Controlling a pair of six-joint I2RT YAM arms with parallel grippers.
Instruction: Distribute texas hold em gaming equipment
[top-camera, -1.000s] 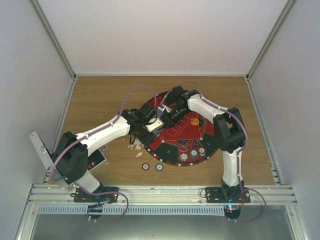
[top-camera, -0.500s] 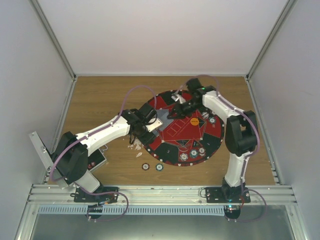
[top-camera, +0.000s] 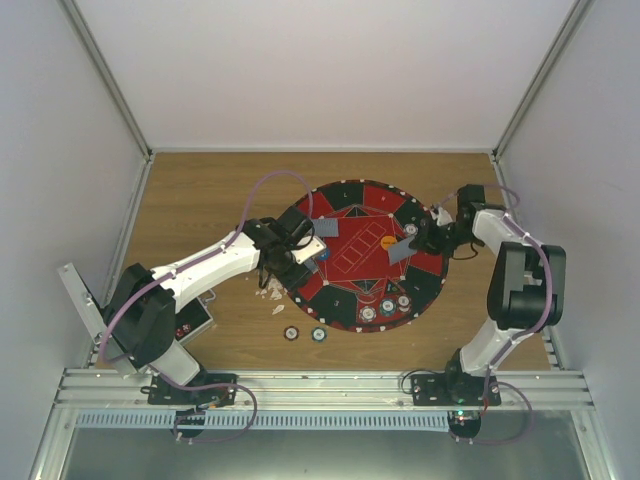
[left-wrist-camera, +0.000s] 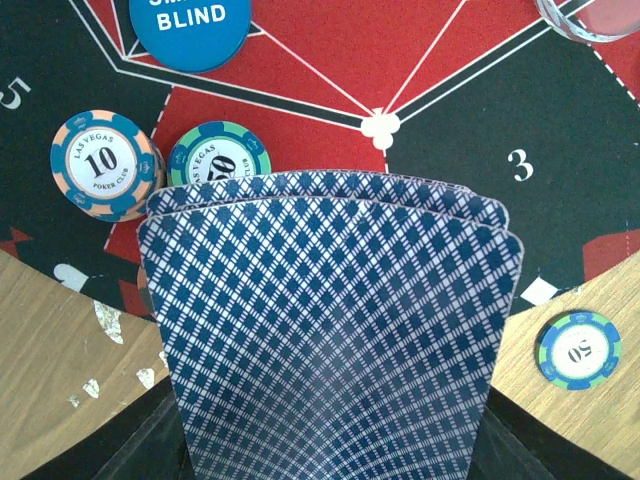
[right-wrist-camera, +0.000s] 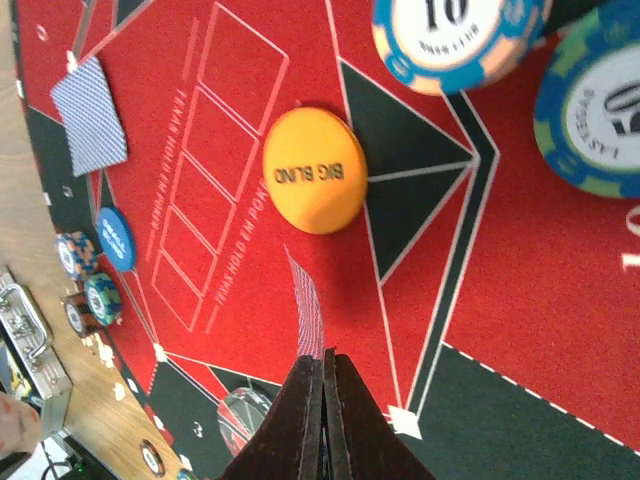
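My left gripper (top-camera: 299, 253) is shut on a fan of blue-backed playing cards (left-wrist-camera: 330, 320) over the left edge of the round red-and-black mat (top-camera: 350, 262); the cards hide its fingers. Below them lie a 10 chip (left-wrist-camera: 105, 165), a 50 chip (left-wrist-camera: 218, 160) and the blue small-blind disc (left-wrist-camera: 190, 25). My right gripper (right-wrist-camera: 323, 360) is shut on a single card (right-wrist-camera: 310, 305), seen edge-on above the mat's right side. The orange big-blind disc (right-wrist-camera: 315, 170) lies just ahead of it. One card (right-wrist-camera: 88, 115) lies flat on the mat's far left part.
Three chips (top-camera: 387, 306) sit on the mat's near edge and two chips (top-camera: 304, 334) on the wood in front of it. Two more chips (right-wrist-camera: 455, 35) lie near my right gripper. A silver case (top-camera: 192, 322) is under my left arm. White walls enclose the table.
My right arm has swung from the mat's upper middle to its right side, its jaws now shut on one card. The left arm and its fan of cards have stayed put.
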